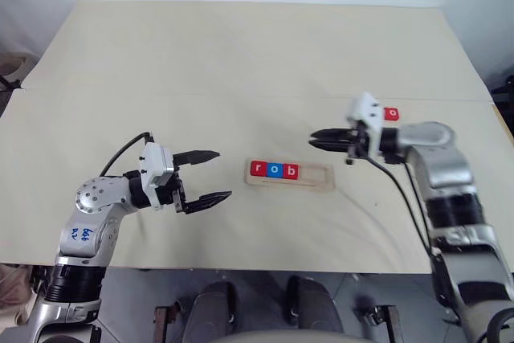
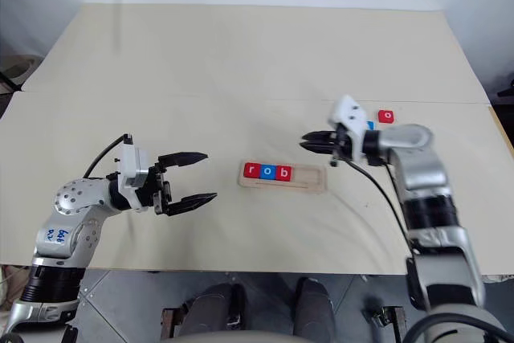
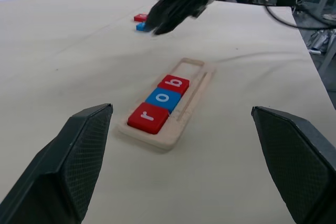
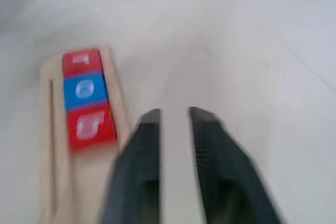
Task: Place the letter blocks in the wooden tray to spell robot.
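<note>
The wooden tray (image 1: 320, 177) lies on the table between my two arms. Three letter blocks fill its left part: a red r (image 1: 258, 169), a blue o (image 1: 275, 170) and a red b (image 1: 292, 171). The tray's right part is bare. Two loose blocks lie on the table behind my right gripper, a red one (image 2: 386, 116) and a blue one (image 2: 370, 125) half hidden by the wrist. My right gripper (image 1: 316, 141) hovers above and right of the tray, its fingers (image 4: 149, 129) a narrow gap apart and holding nothing. Left of the tray, my left gripper (image 1: 222, 174) stands wide open and empty.
The pale table (image 1: 241, 54) stretches wide behind the tray, and a seam (image 1: 201, 95) runs across it. Its front edge (image 1: 241, 269) lies close below both arms. A black cable (image 1: 401, 190) hangs from my right wrist.
</note>
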Controlling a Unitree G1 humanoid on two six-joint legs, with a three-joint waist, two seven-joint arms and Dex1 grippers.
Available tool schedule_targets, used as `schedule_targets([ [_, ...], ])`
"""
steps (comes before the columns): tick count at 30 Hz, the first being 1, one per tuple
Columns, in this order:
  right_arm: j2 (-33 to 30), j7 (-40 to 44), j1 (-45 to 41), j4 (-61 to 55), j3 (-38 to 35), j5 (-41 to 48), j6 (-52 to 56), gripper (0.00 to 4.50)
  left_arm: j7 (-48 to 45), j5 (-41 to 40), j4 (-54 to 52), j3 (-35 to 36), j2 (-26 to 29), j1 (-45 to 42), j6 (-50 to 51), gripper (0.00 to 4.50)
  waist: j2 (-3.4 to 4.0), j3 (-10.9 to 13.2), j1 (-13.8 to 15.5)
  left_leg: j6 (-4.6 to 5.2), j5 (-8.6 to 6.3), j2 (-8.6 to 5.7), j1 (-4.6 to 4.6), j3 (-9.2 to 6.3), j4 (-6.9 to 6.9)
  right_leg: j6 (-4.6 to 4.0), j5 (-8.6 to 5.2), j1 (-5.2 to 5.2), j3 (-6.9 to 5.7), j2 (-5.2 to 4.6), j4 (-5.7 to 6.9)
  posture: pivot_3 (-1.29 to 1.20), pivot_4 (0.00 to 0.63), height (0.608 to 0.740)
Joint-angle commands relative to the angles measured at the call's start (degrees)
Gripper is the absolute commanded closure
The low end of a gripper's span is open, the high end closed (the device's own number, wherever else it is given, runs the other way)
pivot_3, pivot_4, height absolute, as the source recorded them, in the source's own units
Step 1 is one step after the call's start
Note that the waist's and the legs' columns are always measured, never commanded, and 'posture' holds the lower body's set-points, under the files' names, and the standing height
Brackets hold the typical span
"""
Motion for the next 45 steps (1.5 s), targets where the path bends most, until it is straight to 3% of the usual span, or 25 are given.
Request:
schedule_targets([
  [1,-1.3,-3.7,9.6,-9.1,-10.3,5.4,-2.3,2.37,-1.2,-1.0,1.5,0.7,0.0,-1.2,-0.6,0.0,0.0,0.0,0.3,0.0,0.0,0.0,0.01,0.0,0.01,0.0,0.0,0.0,0.0,0.0,0.01,0.0,0.15,0.74],
  [5,0.1,-9.4,24.1,-16.1,-21.4,8.6,-5.0,1.0,-2.0,-0.7,4.6,0.8,-0.4,-2.5,-1.2,0.0,0.0,0.0,0.4,0.0,0.0,-0.01,0.05,0.03,0.02,0.0,0.0,0.02,0.04,0.0,0.04,0.0,0.15,0.74],
  [8,4.8,-15.3,34.9,-18.7,-29.5,9.3,-10.2,0.04,-1.3,-0.3,7.4,0.0,-1.4,-4.3,0.0,0.0,-0.02,0.0,0.6,0.0,-0.01,0.0,0.12,0.02,-0.03,0.0,0.0,0.06,0.05,0.01,0.04,0.0,0.15,0.74],
  [14,11.6,-23.0,47.8,-22.7,-33.6,8.2,-17.0,0.04,-2.1,-0.1,10.7,-1.1,-3.1,-8.0,0.5,0.0,0.0,0.0,0.0,0.01,-0.02,0.0,0.22,0.07,-0.05,0.0,0.0,0.08,0.16,0.02,0.08,0.0,0.15,0.74],
  [19,13.3,-26.5,49.9,-22.1,-32.8,8.8,-18.8,0.04,-3.1,1.0,12.5,-1.9,-3.8,-10.0,-1.0,0.0,0.01,0.0,0.0,0.01,-0.02,0.01,0.36,0.23,-0.11,0.0,0.0,0.05,0.41,0.05,0.11,0.0,0.15,0.74],
  [24,6.9,-30.7,38.8,-21.6,-28.4,10.4,-6.2,0.04,-4.1,1.7,13.4,-2.5,-4.1,-11.3,-2.9,0.0,0.02,0.0,-0.4,0.03,-0.04,0.02,0.37,0.19,-0.04,0.0,0.01,-0.01,0.59,0.06,0.18,0.0,0.15,0.74],
  [28,0.1,-37.3,24.6,-15.9,-23.1,8.1,10.3,0.04,-3.9,2.1,13.0,-2.5,-4.1,-11.1,-3.2,0.0,0.03,0.0,0.0,0.03,-0.04,0.02,0.36,0.15,-0.04,-0.01,0.0,-0.06,0.58,0.06,0.22,0.0,0.15,0.74],
  [35,0.4,-44.2,-2.3,2.1,-14.0,4.8,22.4,0.04,-2.4,2.3,11.1,-2.1,-4.5,-9.2,-3.6,0.0,0.02,0.0,0.1,0.04,-0.03,0.03,0.24,0.35,-0.02,-0.01,0.01,-0.13,0.52,0.07,0.18,0.0,0.15,0.74],
  [39,0.7,-44.3,-8.2,8.6,-10.1,2.4,22.3,0.04,-1.5,2.1,9.6,-1.9,-4.5,-8.3,-3.5,0.0,0.02,0.0,0.2,0.06,-0.04,0.0,0.14,0.34,0.01,0.02,0.03,-0.12,0.47,0.05,0.09,0.0,0.15,0.74],
  [45,1.4,-46.3,-11.7,11.5,-10.7,2.5,22.9,0.04,-0.5,1.9,8.5,-1.2,-4.1,-7.3,-3.6,0.0,0.02,0.0,-0.1,0.06,-0.05,0.01,0.12,0.35,-0.01,0.02,0.03,-0.15,0.46,0.05,0.09,0.0,0.15,0.74],
])
